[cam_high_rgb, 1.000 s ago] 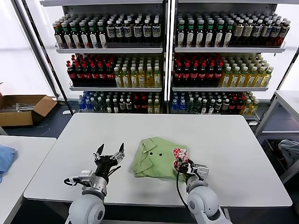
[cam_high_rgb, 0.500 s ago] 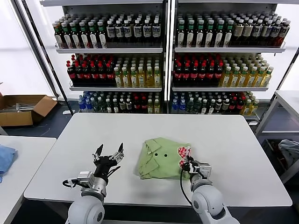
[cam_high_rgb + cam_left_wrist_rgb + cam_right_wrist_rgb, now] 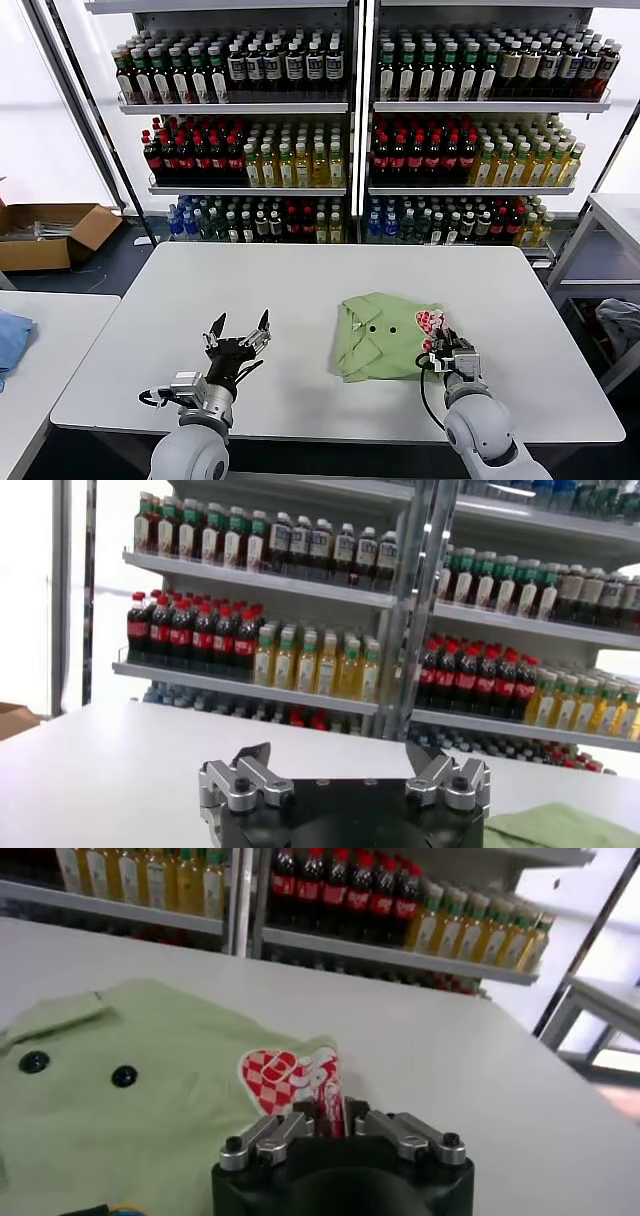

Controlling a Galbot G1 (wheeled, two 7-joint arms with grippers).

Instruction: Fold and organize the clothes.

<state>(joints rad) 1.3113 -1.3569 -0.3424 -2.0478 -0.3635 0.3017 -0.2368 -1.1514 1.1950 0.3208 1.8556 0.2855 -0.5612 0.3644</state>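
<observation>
Head view: one green polo shirt (image 3: 385,337) folded on white table (image 3: 300,290), right of centre; right gripper (image 3: 447,352) pinching its patch edge. Left wrist view: left gripper (image 3: 345,770) spread wide, empty. Right wrist view: two dark buttons (image 3: 78,1069), one patch (image 3: 295,1073)

Bare table (image 3: 300,280) lies left of and behind the folded polo shirt (image 3: 385,335); bottle shelves (image 3: 345,130) wall the far side.
</observation>
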